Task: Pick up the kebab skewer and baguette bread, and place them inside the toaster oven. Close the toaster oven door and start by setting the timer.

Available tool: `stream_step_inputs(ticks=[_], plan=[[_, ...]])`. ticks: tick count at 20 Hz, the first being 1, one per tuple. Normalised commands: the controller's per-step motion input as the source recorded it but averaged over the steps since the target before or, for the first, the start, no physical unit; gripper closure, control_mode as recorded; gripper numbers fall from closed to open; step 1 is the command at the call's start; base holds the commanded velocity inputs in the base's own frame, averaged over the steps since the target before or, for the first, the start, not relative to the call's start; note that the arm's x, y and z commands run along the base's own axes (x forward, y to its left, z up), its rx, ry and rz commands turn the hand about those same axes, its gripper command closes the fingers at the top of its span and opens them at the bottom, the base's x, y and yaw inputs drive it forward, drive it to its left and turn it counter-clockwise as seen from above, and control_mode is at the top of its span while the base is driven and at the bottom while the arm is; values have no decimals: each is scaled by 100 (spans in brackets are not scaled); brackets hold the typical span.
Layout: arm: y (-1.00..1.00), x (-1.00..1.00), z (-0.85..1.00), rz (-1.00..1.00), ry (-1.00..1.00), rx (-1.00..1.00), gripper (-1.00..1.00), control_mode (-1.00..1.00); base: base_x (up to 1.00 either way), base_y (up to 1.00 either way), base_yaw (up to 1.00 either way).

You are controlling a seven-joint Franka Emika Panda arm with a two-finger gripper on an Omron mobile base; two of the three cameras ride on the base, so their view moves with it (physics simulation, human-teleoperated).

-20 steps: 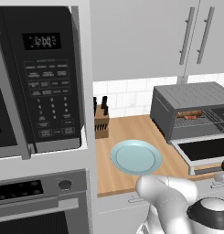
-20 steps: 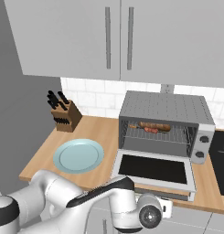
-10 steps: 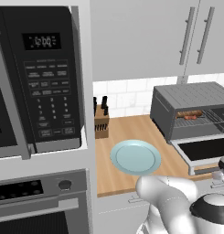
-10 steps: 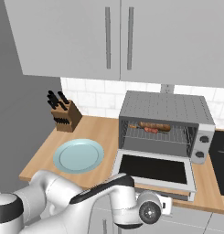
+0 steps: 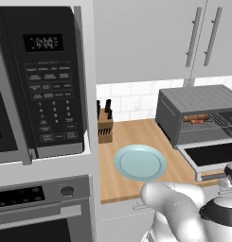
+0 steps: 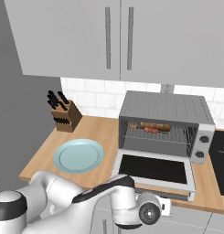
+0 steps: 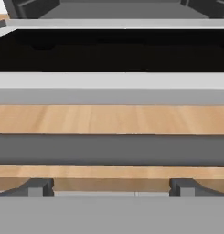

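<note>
- One toaster oven (image 6: 166, 109) stands on the wooden counter (image 6: 104, 130), at 3 o'clock from the single pale blue plate (image 6: 79, 155).
- Its one door, the toaster oven door (image 6: 154, 170), lies folded down flat toward the counter's front edge, dark glass facing up.
- One baguette bread (image 6: 155, 125) lies on the wire rack (image 6: 173, 136) inside the oven, with one kebab skewer (image 6: 151, 130) just beside it at its 6 o'clock (the two are hard to separate from this far off).
- One knife block (image 6: 65, 116) holding several dark-handled knives sits at the plate's 11 o'clock, against the tiled wall.
- One black microwave (image 5: 39, 80) with a keypad hangs above one built-in steel oven (image 5: 46, 208) in the left base view.
- Two black knobs (image 6: 200, 148) mark the toaster oven's right panel.
- The gripper (image 7: 111, 185) holds its two fingers spread wide apart, pinching nothing; in the hand view the fingertips (image 7: 38, 186) sit low before the counter's edge, with the lowered door at 12 o'clock and nothing between them.
</note>
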Motion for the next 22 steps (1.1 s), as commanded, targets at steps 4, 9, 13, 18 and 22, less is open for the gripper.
stream_step_inputs(ticks=[4,9,13,18,22], plan=[[0,16,0,0,0,0,-100,-100,0,0,0],[0,21,0,0,0,0,-100,-100,0,0,0],[0,15,0,0,0,0,-100,-100,0,0,0],[0,6,20,0,-6,0,-100,-100,0,0,0],[0,6,44,-1,-8,0,-100,-100,0,0,0]])
